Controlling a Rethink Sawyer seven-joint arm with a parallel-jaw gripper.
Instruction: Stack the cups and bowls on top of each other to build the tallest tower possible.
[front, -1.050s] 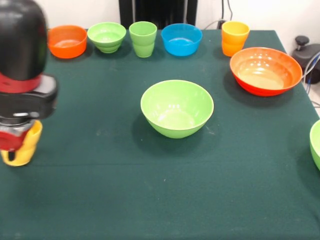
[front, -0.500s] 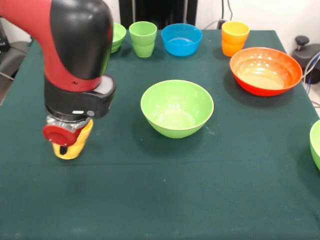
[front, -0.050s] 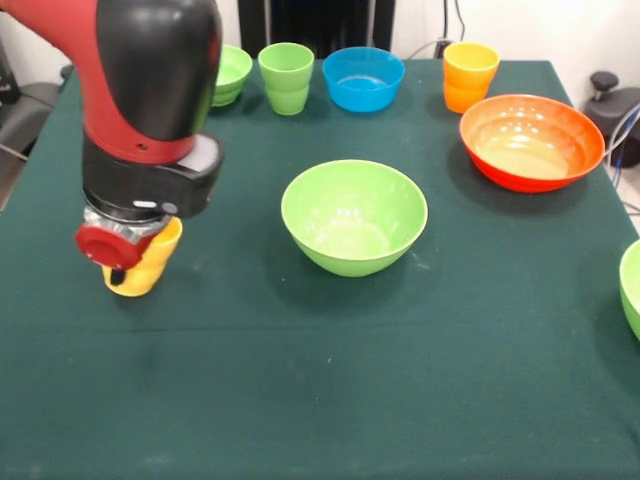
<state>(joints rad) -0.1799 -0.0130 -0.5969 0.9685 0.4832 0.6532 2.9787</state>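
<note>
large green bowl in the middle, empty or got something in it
Empty. The large glossy light green plastic bowl sits upright on the dark green tablecloth, and its bare inner floor shows, with only light reflections in it.

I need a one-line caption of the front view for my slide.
Red and black robot arm over a glossy yellow plastic cup, beside a large light green plastic bowl on the dark green table.

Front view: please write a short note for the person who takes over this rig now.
Gripper: at the yellow cup on the left; grip hidden, cup's base close to the cloth.
Large light green bowl stands centre. Orange-red bowl right. Back row: small green bowl, green cup, blue bowl, orange-yellow cup. Another green bowl at the right edge.
Done: nothing stacked.
Left: the whole tower.
</note>
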